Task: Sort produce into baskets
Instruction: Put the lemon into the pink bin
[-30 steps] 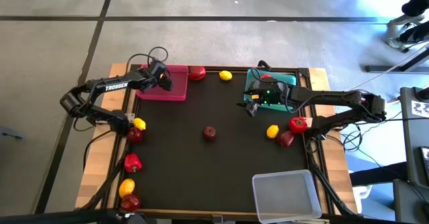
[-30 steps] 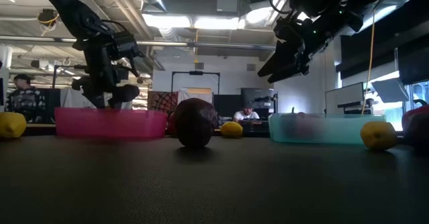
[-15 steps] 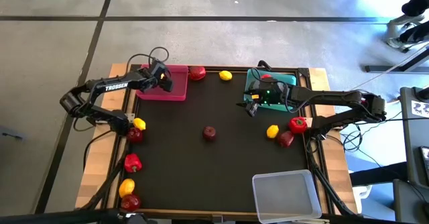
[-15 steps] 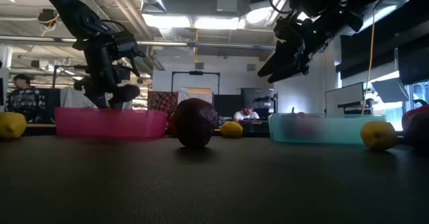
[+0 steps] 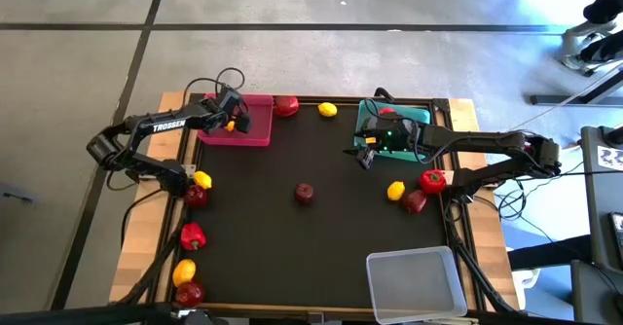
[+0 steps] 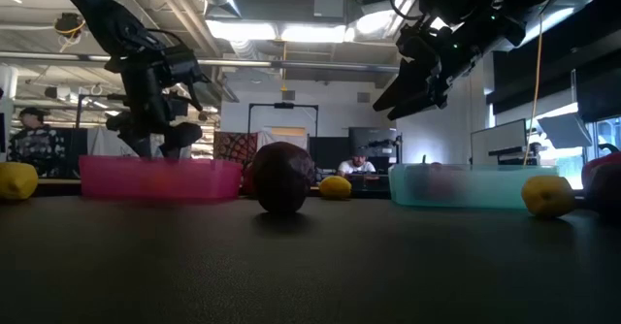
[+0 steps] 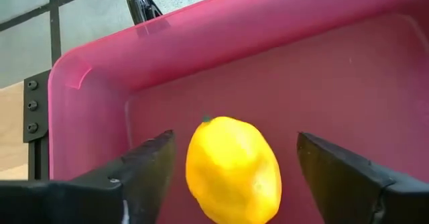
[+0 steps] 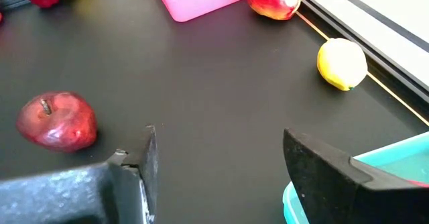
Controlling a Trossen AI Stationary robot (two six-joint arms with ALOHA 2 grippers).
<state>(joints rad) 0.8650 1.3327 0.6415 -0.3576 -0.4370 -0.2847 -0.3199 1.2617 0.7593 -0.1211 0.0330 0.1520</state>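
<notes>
Yellow lemon (image 7: 232, 168) in pink basket, a red piece in teal basket, rest of produce loose on table.

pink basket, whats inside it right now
One yellow lemon lies in the pink basket, between the open fingers of the left claw. From above, the arm covers part of the basket floor, so anything else there is hidden.

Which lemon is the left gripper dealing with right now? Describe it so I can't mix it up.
Find the pink basket at the table's far left corner. The left gripper hangs over it, jaws open, with the lemon between its fingers. It is the only lemon in a basket; the others lie on the black mat.
</notes>
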